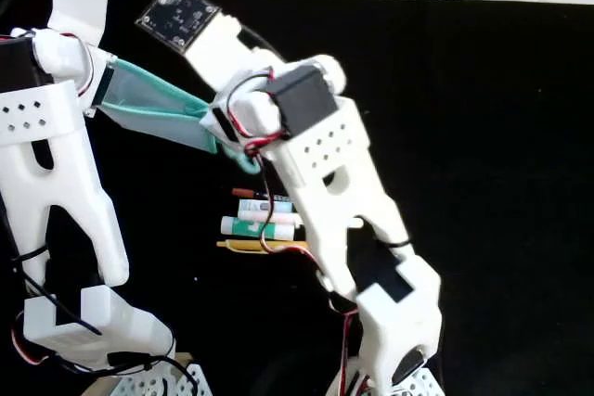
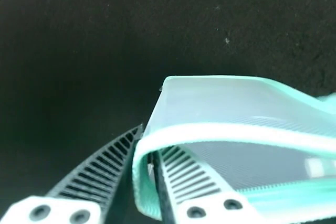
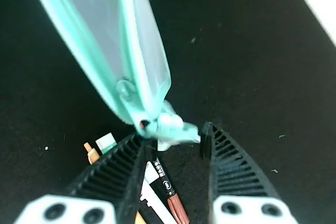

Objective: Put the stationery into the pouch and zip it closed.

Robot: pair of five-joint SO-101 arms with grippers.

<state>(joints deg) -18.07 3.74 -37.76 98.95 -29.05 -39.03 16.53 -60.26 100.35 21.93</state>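
Pinching one end of the pouch (image 1: 153,101) with the left gripper (image 2: 147,144), holding it aloft, lengthwise across toward the right gripper (image 3: 173,132), spread around the zipper pull (image 3: 170,126); below on the counter (image 1: 483,136), stationery (image 1: 264,222) lying crosswise.

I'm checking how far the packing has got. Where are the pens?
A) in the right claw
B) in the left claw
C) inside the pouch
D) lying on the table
D: the pens lie side by side on the black table, outside the pouch, which looks empty.
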